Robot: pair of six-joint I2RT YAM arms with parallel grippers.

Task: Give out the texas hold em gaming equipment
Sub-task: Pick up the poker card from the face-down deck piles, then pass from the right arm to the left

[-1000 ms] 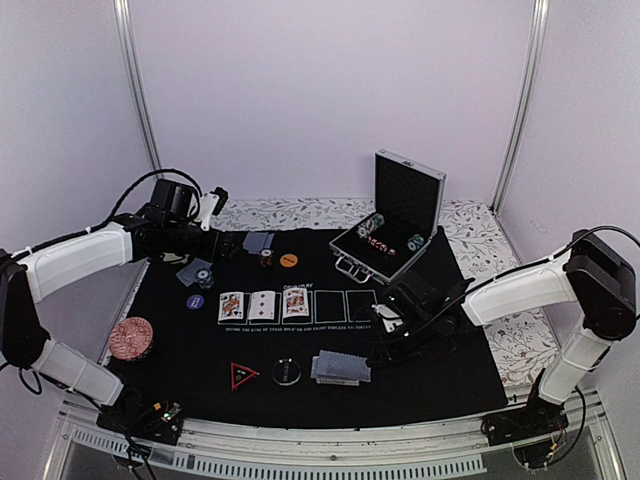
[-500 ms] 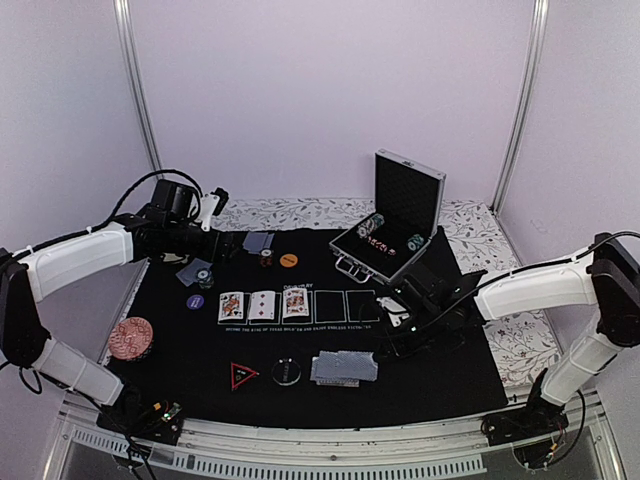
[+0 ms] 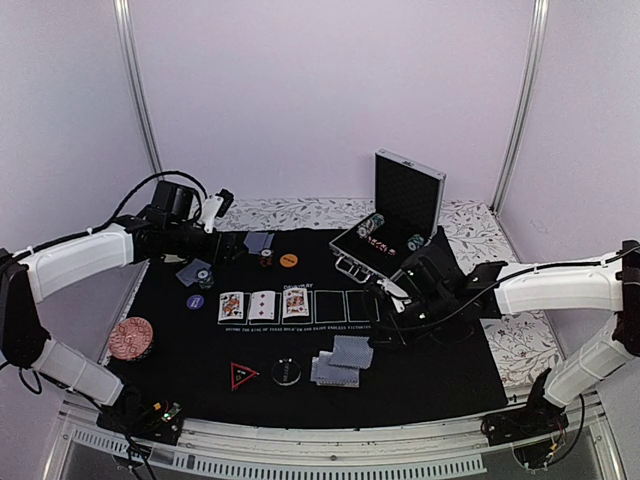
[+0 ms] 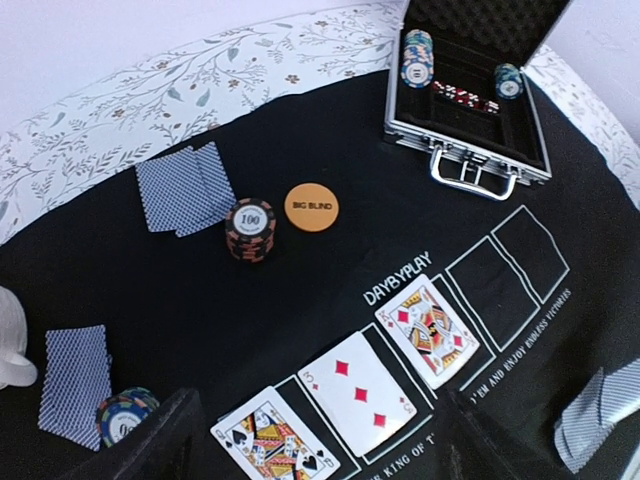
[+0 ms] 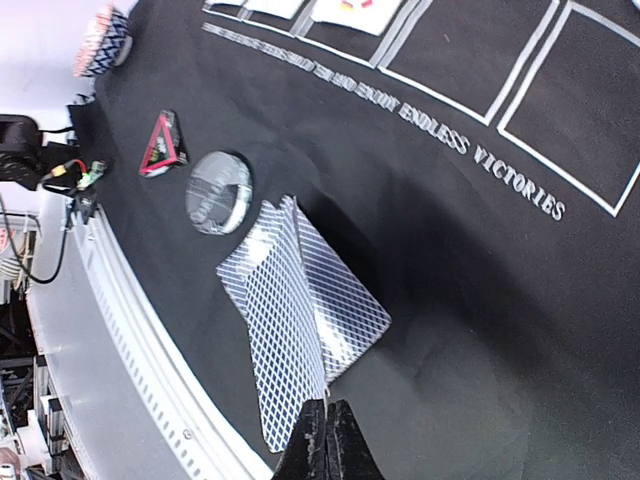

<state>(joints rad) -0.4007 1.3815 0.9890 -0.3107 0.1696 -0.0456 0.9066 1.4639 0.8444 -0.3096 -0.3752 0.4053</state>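
My right gripper [image 5: 328, 412] is shut on the edge of a grey-blue-backed playing card [image 5: 283, 340], held just above the small card pile [image 5: 345, 300] near the mat's front. From above, that card [image 3: 353, 350] hangs over the pile [image 3: 331, 372], with the right gripper [image 3: 378, 337] beside it. Three face-up cards [image 4: 358, 395] fill the left printed boxes. My left gripper [image 4: 320, 450] is open above them, holding nothing. A chip stack [image 4: 250, 230], the orange disc [image 4: 311, 207] and face-down cards [image 4: 185, 187] lie at the back. The triangle marker [image 5: 160, 145] and black-and-white disc [image 5: 218, 192] sit left of the pile.
The open silver case [image 4: 470, 170] with chips stands at the back right. A white mug [image 4: 12, 345] is at the left edge, near two face-down cards [image 4: 75, 372] and a chip stack [image 4: 125, 415]. A purple disc [image 3: 195, 300] and a round red patterned object [image 3: 132, 337] lie at the left.
My right gripper has drawn back and up to the right, lifting one card off the pile. The left arm has hardly moved.
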